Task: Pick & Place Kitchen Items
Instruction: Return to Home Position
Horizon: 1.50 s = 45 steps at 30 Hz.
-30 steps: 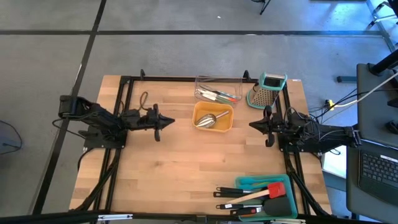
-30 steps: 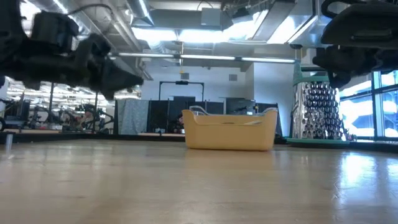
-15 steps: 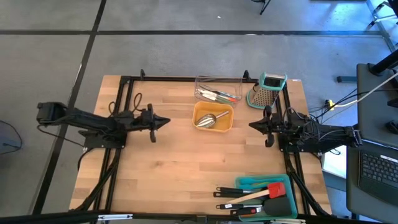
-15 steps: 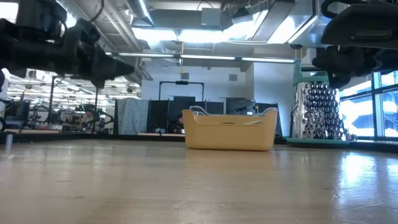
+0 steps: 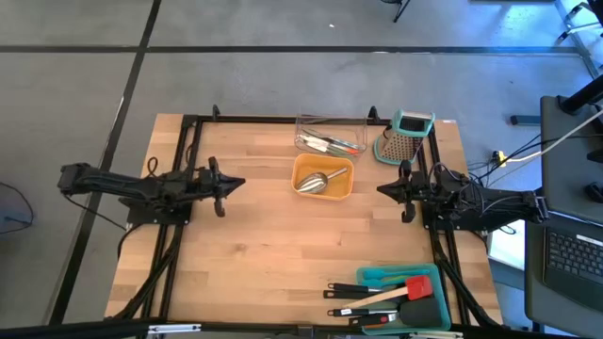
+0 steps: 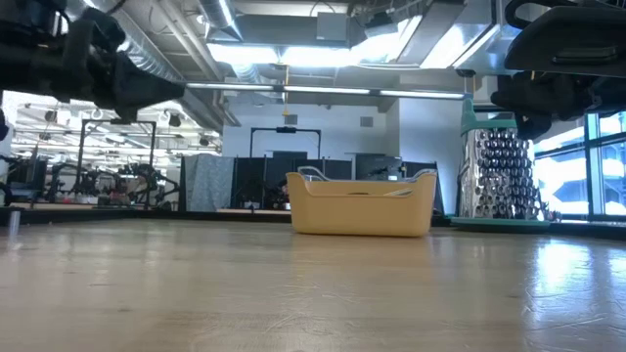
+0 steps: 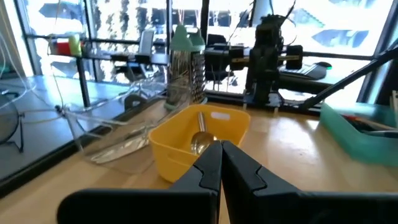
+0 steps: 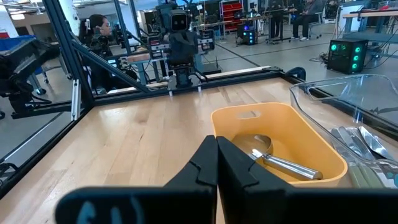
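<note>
A steel scoop (image 5: 313,181) lies in the orange tray (image 5: 341,192) at the table's far middle, its bowl down on the tray floor (image 8: 280,163). Red, green and steel utensils (image 5: 330,144) lie in the clear tray (image 5: 330,123) behind it. Black spatulas and a red tool (image 5: 386,299) rest across the teal tray (image 5: 372,275) at the near right. My left gripper (image 5: 241,182) hovers shut and level left of the orange tray. My right gripper (image 5: 382,188) hovers shut and level on its right. Both are bare.
A steel box grater with a teal top (image 5: 407,137) stands at the far right, beside the clear tray. A black frame (image 5: 283,120) runs along the table's far edge and down both sides. Bare wood (image 5: 283,254) lies between the arms and toward the near edge.
My left gripper has drawn back toward the table's left edge, away from the orange tray, and has risen; it stays shut. My right gripper has kept still.
</note>
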Each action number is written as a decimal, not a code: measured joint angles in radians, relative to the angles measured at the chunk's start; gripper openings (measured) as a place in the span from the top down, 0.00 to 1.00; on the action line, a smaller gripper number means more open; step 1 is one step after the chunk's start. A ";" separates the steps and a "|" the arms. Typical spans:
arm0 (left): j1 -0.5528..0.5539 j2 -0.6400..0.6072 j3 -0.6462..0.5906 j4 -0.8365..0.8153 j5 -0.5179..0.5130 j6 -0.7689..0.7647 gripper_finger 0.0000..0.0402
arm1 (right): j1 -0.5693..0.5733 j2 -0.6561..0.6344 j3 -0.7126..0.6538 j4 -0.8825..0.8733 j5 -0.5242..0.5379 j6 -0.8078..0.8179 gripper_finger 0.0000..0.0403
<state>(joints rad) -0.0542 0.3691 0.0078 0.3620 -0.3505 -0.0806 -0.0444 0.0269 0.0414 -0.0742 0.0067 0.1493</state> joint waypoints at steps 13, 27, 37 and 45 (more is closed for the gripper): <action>-0.148 -0.369 0.005 -0.302 -0.134 0.063 1.00 | 0.000 0.000 0.000 0.003 0.000 0.000 1.00; -0.296 -0.354 0.058 -0.478 -0.366 0.001 1.00 | 0.000 0.000 0.000 0.003 -0.001 0.000 1.00; -0.266 -0.352 0.017 -0.336 -0.345 0.030 1.00 | 0.000 0.000 0.001 0.003 -0.001 0.000 1.00; -0.196 -0.352 0.001 -0.289 -0.290 0.111 1.00 | 0.000 0.000 0.001 0.003 -0.002 0.000 1.00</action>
<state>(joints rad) -0.2503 0.0170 0.0086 0.0731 -0.6404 0.0303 -0.0444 0.0269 0.0422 -0.0711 0.0044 0.1490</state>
